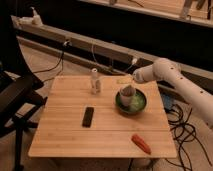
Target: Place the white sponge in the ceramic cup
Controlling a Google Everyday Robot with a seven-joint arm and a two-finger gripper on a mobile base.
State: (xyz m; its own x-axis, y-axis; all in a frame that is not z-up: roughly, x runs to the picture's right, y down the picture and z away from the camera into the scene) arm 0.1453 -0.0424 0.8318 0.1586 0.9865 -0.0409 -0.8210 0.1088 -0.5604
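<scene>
Hovering gripper (125, 79) (above ceramic cup (127, 93))

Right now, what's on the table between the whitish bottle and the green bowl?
Nothing: in the camera view, bare wood separates the bottle from the bowl. The ceramic cup stands inside the bowl, with the gripper just above it.

The white arm (172, 75) comes in from the right side of the view, its thick forearm sloping up from the lower right to a rounded elbow joint, then running leftward and slightly down to the wrist. The gripper (125, 79) sits at the left end of that wrist, pointing left and a little downward, at the far left tip of the whole limb. The rest of the arm trails back behind and to its right.
</scene>
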